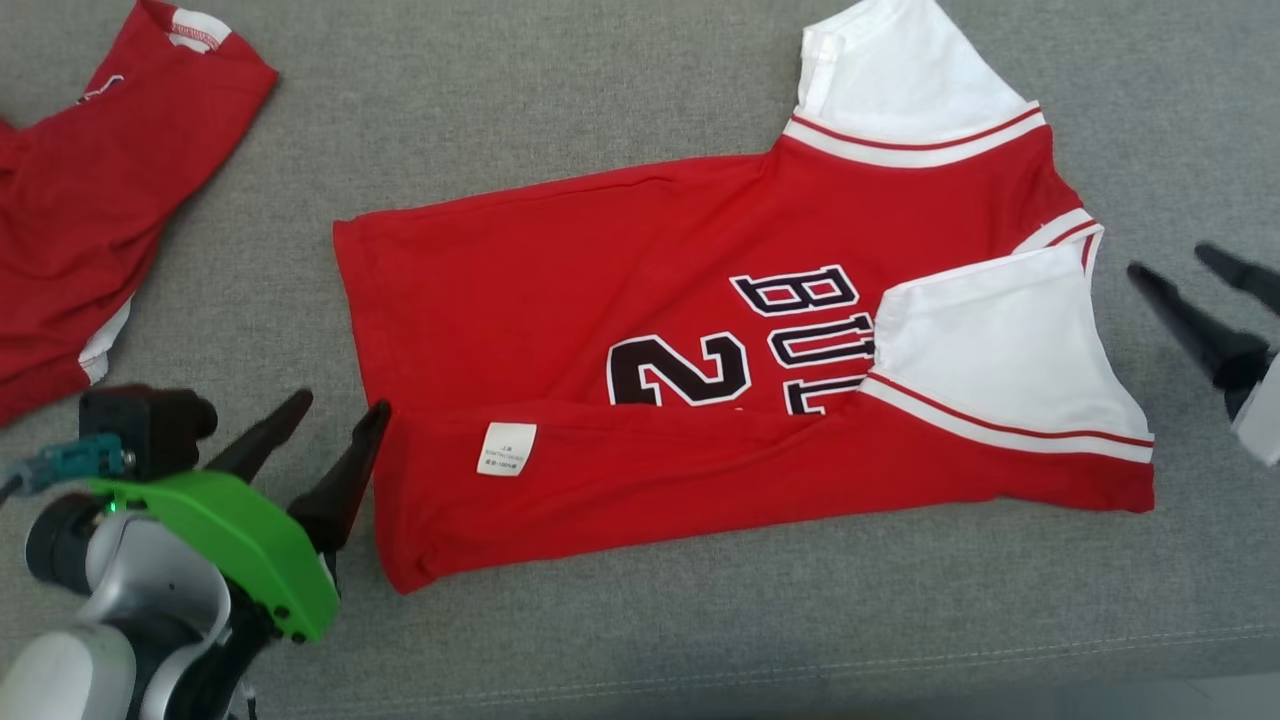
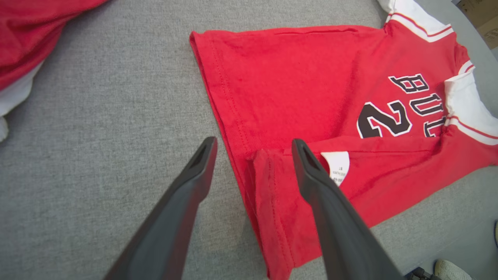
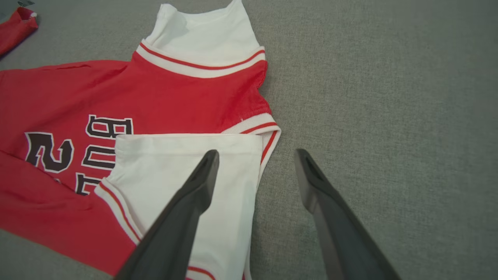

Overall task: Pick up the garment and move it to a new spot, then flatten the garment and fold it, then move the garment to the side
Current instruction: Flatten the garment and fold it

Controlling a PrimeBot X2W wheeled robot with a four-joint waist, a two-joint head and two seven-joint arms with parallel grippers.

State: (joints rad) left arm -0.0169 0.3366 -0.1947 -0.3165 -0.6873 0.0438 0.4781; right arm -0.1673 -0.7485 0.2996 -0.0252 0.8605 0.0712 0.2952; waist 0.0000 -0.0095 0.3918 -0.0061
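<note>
1. Garment (image 1: 560, 290): a red jersey with white sleeves and dark lettering, lying spread across the middle of the grey fabric surface (image 1: 600, 100), hem toward the robot's left, collar end toward its right.
2. Its near long edge is folded up over the body as a red strip, with a white care label (image 1: 506, 448) showing on it. The near sleeve (image 1: 1000, 340) is folded in over the lettering, while the far sleeve (image 1: 900, 80) sticks out flat.
3. Left gripper (image 1: 340, 400) is at the hem end of the folded strip with its fingers spread wide and nothing between them. In the left wrist view the gripper (image 2: 253, 140) straddles the hem edge; whether a finger touches the cloth cannot be told.
4. Right gripper (image 1: 1170, 259) is just off the collar end, jaws wide apart and empty.
5. A second red garment (image 1: 80, 200) lies crumpled at the far left, well apart from the jersey.
</note>
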